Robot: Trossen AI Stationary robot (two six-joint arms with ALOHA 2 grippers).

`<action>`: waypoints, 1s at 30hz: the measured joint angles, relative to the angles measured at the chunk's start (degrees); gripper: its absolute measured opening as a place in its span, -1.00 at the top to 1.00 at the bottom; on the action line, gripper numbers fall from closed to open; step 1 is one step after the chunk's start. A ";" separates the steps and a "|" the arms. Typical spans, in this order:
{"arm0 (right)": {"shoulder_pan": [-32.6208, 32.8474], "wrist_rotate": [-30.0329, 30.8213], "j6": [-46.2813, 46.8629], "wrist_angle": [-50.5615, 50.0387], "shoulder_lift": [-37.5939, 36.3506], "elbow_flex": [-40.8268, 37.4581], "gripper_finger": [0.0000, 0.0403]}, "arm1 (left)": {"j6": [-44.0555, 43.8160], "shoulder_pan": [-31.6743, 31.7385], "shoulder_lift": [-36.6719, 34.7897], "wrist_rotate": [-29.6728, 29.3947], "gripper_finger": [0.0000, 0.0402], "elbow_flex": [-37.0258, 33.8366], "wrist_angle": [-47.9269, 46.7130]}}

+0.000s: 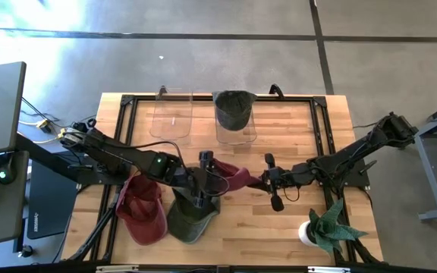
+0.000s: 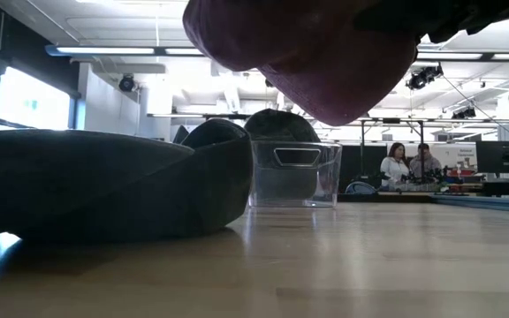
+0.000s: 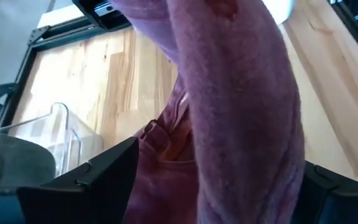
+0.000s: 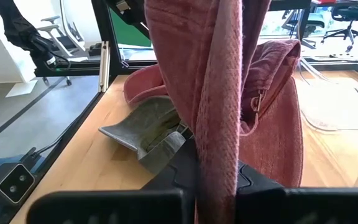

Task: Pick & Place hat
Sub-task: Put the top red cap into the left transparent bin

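Maroon hat (image 1: 235,178) hangs off the counter (image 1: 294,227) near the middle, between my two sets of fingers. My left fingers (image 1: 207,173) are open around it at 9 o'clock, my right fingers (image 1: 266,180) hold it from 3 o'clock. Left wrist view: a thick fold of washed, faintly ribbed maroon cloth (image 3: 241,112) runs between the two dark pads, open around it. Right wrist view: a narrow, stitched edge of the same hat (image 4: 219,124) is pinched upright between my right pads, closed tight on it; a small metal buckle shows on the back strap.

Under the lifted hat lies an olive green hat (image 1: 192,216), soft cotton, brim flat on the wood. Just beside it at 9 o'clock a red hat (image 1: 141,211) lies crown down, touching it. Right wrist view shows the olive brim (image 4: 143,132) poking out below the maroon cloth, and the high view shows it too.

At 12 o'clock two clear plastic bins: the left bin (image 1: 173,114) holds no hat; the right bin (image 1: 236,130) holds a dark green hat (image 1: 234,106), domed crown up. Low view alone shows that bin's moulded handle (image 2: 296,156) and two people (image 2: 409,164) far back in the room.

Counter is pale butcher-block wood in a black frame. A potted plant (image 1: 328,227), spiky leaves, white pot, stands at 4 o'clock.
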 joint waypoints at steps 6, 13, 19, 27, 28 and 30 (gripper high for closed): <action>0.00 0.00 -0.02 0.03 -0.01 -0.01 0.92 | -1.13 0.04 0.00 7.14 -0.47 0.00 0.26; 0.00 -0.02 -0.06 0.27 0.01 -0.01 0.92 | 3.99 -0.02 0.00 14.47 0.00 0.00 -0.03; 0.02 -0.07 -0.50 0.23 0.01 0.00 0.92 | 9.02 0.02 -0.19 15.76 0.90 0.02 0.48; 0.02 -0.35 0.42 -1.07 0.01 0.01 0.59 | 9.86 0.15 -0.24 15.25 0.98 6.47 -8.55; -0.01 -0.28 1.12 -1.84 -0.01 0.01 0.50 | 9.90 0.57 -0.24 13.72 0.97 8.10 -11.19; -0.14 0.46 1.42 -3.40 0.01 0.01 0.31 | 9.88 1.09 -0.24 11.19 0.97 11.77 -17.16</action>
